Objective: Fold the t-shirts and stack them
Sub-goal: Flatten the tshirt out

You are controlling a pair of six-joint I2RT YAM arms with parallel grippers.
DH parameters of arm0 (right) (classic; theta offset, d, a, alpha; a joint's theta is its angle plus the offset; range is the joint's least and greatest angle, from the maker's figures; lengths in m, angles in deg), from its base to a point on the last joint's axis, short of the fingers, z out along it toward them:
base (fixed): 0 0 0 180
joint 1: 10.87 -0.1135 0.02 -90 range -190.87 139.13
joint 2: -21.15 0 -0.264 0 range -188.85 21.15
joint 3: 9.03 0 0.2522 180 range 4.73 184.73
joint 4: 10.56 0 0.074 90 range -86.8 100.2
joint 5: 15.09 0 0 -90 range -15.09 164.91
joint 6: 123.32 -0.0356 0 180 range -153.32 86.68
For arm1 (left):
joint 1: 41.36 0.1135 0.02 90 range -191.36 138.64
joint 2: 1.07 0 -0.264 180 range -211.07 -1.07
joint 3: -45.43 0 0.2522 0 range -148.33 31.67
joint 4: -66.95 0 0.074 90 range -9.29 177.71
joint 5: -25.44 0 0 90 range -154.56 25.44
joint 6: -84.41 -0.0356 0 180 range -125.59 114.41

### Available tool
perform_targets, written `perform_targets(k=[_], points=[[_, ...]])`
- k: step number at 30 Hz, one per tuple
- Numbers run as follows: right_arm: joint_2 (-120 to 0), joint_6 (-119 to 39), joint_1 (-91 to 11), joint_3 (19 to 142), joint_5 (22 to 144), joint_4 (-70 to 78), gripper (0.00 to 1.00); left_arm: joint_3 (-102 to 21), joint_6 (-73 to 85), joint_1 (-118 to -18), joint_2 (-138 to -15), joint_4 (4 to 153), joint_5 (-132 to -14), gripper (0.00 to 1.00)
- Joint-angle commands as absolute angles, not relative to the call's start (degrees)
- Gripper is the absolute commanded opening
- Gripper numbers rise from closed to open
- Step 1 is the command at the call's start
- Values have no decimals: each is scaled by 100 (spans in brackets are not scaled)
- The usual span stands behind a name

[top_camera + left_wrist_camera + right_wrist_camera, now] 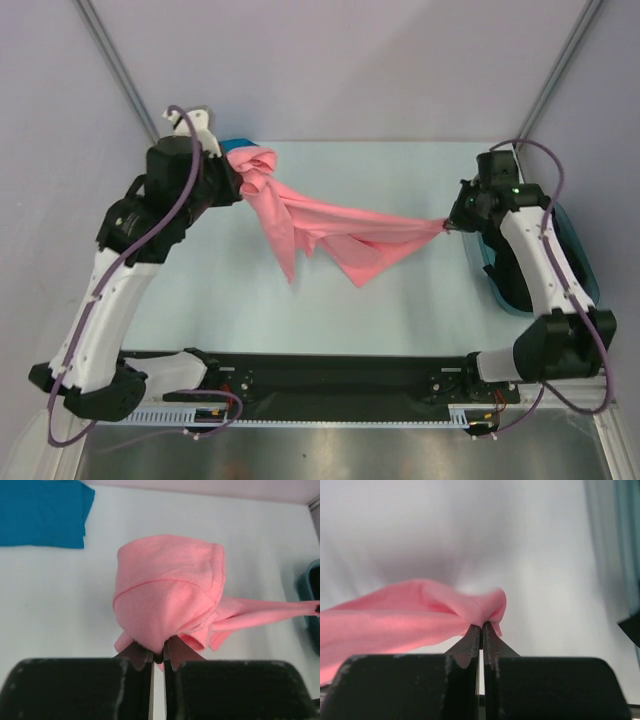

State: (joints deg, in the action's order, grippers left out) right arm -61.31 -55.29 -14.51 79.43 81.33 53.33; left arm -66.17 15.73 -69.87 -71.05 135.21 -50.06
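The salmon pink t-shirt (330, 230) hangs stretched in the air between both grippers, sagging in the middle above the table. My left gripper (240, 182) is shut on a bunched end of it (167, 600), its tips (157, 656) pinching the fabric. My right gripper (447, 224) is shut on the other end (420, 612), its tips (481, 627) closed on a fold. The teal-blue t-shirt (42, 512) lies folded flat on the table at the back left; in the top view only a sliver (238, 144) shows behind the left arm.
A translucent teal plastic tub (575, 250) sits at the table's right edge under the right arm; its rim shows in the left wrist view (311, 605). The pale table (400, 300) ends at a black rail along the near side.
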Motion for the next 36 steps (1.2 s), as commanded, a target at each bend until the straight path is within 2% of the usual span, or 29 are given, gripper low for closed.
perform_targets(k=[1,7,14,18,20,23,25,26,27,28,29,30,32,35,36], points=[[-5445,-5564,-1412,8497,7843,6366,0,-6958,1366,-6940,-6604,13590,-4575,8],[-4417,-5669,-1456,8692,8342,7631,0,-6231,1629,-6949,-5499,13705,-4654,4],[-3730,-6214,-1913,8647,8634,8239,0,-5421,1884,-6949,-4537,13871,-5022,7],[-4010,-6320,-1913,8569,8739,7705,0,-4762,2007,-6949,-4949,14074,-5716,12],[-4493,-6346,-1913,8419,8705,7011,0,-4507,2209,-6949,-5300,14188,-5963,11],[-5529,-6329,-1878,8654,8757,5992,0,-4347,2446,-6949,-5863,14363,-5449,10],[-6510,-6224,-1887,9415,8897,5553,0,-4235,2360,-6923,-5978,14172,-5043,18],[-6847,-6110,-1921,9664,8863,5419,0,-4268,2368,-6827,-6039,14171,-4902,27],[-7146,-6039,-1913,9902,8836,5331,4,-4338,2377,-6591,-6083,14214,-4813,56],[-7410,-5960,-1904,10191,8827,5295,12,-4461,2472,-6545,-6154,14267,-4673,71],[-7978,-5794,-1913,10699,8819,5365,23,-4471,2473,-6527,-6154,14276,-4524,78],[-8193,-5749,-1922,10974,8792,5487,29,-4462,2465,-6501,-6146,14267,-4461,95],[-8510,-5688,-1974,11318,8722,5944,43,-4401,2394,-6492,-6119,14354,-4522,100],[-8205,-5424,-2395,10882,8275,6139,58,-3928,2201,-6500,-5831,14207,-5197,86],[-7803,-5336,-2718,10314,8143,6147,58,-3717,2192,-6500,-5742,14136,-5495,84]])
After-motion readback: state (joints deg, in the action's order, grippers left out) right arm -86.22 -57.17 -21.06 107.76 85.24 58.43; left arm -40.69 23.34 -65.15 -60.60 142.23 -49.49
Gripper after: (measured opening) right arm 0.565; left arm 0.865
